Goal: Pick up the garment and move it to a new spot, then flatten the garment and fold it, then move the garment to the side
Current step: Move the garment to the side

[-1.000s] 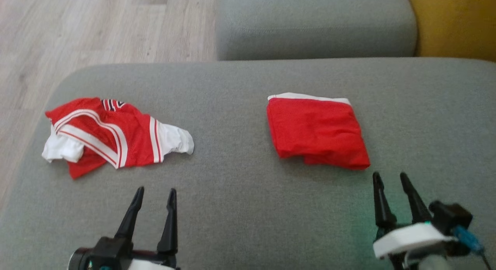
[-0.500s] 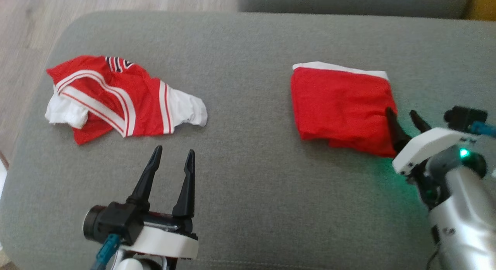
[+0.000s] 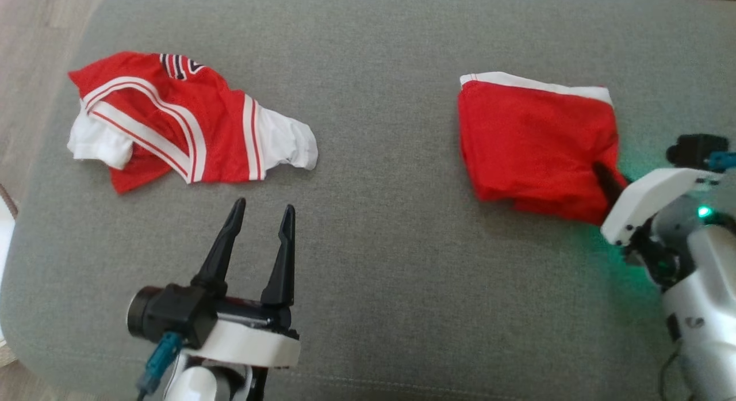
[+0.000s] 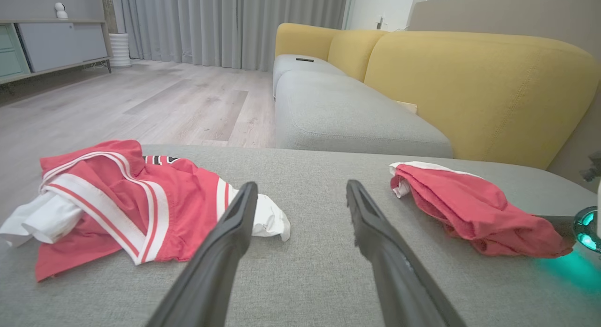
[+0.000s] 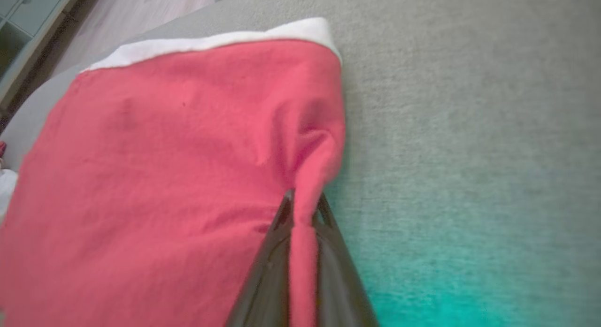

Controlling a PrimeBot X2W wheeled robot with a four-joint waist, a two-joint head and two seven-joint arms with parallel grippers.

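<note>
Grey sofa cushion carries both pieces. Folded red garment lies right of centre. My right gripper is pinched on its near right corner, a ridge of cloth between the fingers. Left gripper hangs spread and empty near the front edge. Judgement: final slide aside. Drag low and slow so the layers don't peel open. Bare cushion toward the right edge and back. Crumpled striped jersey sits well apart at the left edge.
</note>
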